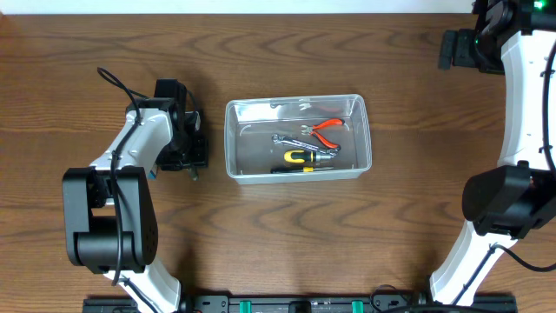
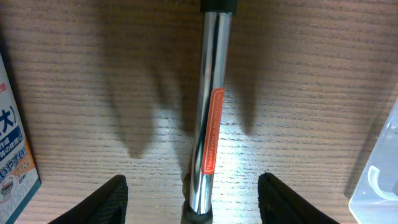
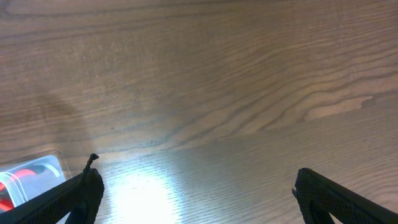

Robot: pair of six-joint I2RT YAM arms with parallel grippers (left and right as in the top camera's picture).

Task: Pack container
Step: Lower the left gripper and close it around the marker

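Observation:
The clear container (image 1: 295, 103) stands mid-table and holds red-handled pliers (image 1: 327, 130), a silver wrench (image 1: 288, 139) and a yellow-and-black screwdriver (image 1: 304, 157). My left gripper (image 1: 193, 143) is open just left of it, low over the table. In the left wrist view its fingers (image 2: 193, 182) straddle a chrome-shafted tool (image 2: 210, 124) with an orange label, lying on the wood, without touching it. My right gripper (image 1: 449, 49) is open and empty at the far right (image 3: 198, 177). A container corner (image 3: 34, 177) shows at that view's lower left.
A small blue-and-white box (image 2: 12, 155) lies just left of the left gripper. A container corner (image 2: 379, 180) shows at the right edge of the left wrist view. Bare wood surrounds the container on the other sides.

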